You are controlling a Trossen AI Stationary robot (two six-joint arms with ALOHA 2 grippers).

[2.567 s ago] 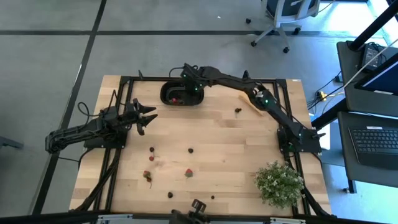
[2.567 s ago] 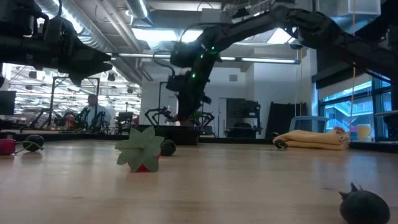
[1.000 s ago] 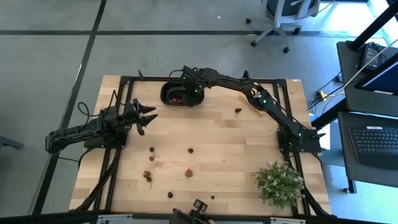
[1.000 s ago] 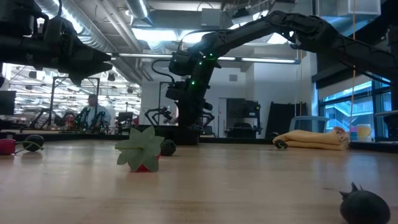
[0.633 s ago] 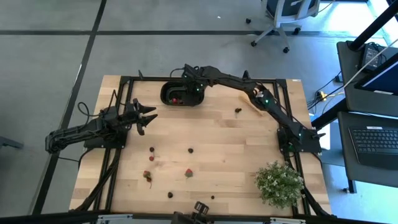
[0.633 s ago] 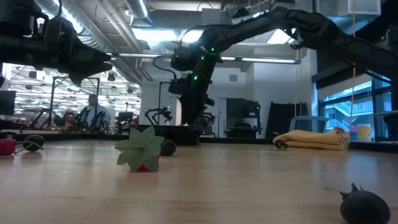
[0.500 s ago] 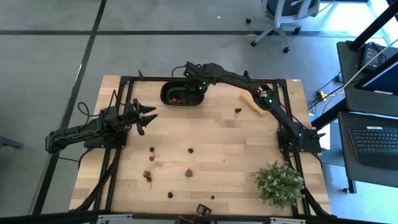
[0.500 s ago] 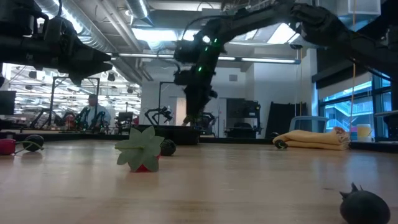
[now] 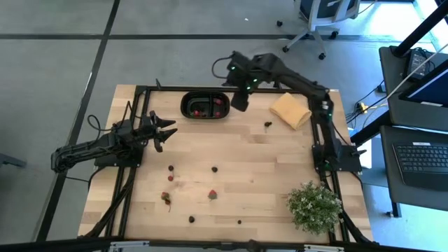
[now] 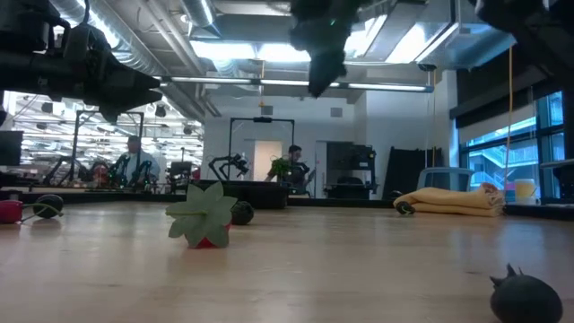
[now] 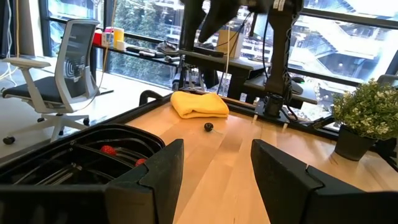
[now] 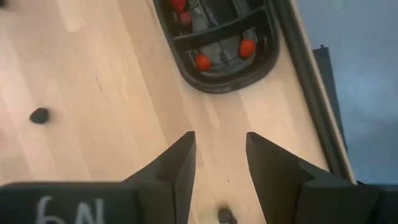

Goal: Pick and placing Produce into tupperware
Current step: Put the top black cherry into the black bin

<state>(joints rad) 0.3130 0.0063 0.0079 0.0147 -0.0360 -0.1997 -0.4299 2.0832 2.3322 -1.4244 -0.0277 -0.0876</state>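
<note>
- The right gripper [image 9: 239, 103] is held up high, just past the right end of the tupperware [image 9: 206, 106]. Its jaws are seen a little apart in its wrist view, and nothing is held between them.
- It looks like a drop into the tupperware is done, and a new piece is to be fetched next.
- The tupperware is found at the far edge of the desk [image 9: 280, 168], near the middle. Its long side is laid along that edge, from left to right.
- Red pieces [image 12: 203, 61] are seen inside it, in both compartments.
- More produce is left out on the desk. A dark berry [image 9: 268, 124] is seen near the yellow cloth [image 9: 291, 110], and it is the closest one to the right gripper.
- For the next move, the right gripper must be brought down over that berry, with its jaws opened wider first.
- The left gripper [image 9: 168, 131] is kept waiting over the left side of the desk, with its jaws spread apart and empty.
- A red strawberry [image 9: 211, 194] and other bits are left near the front.
</note>
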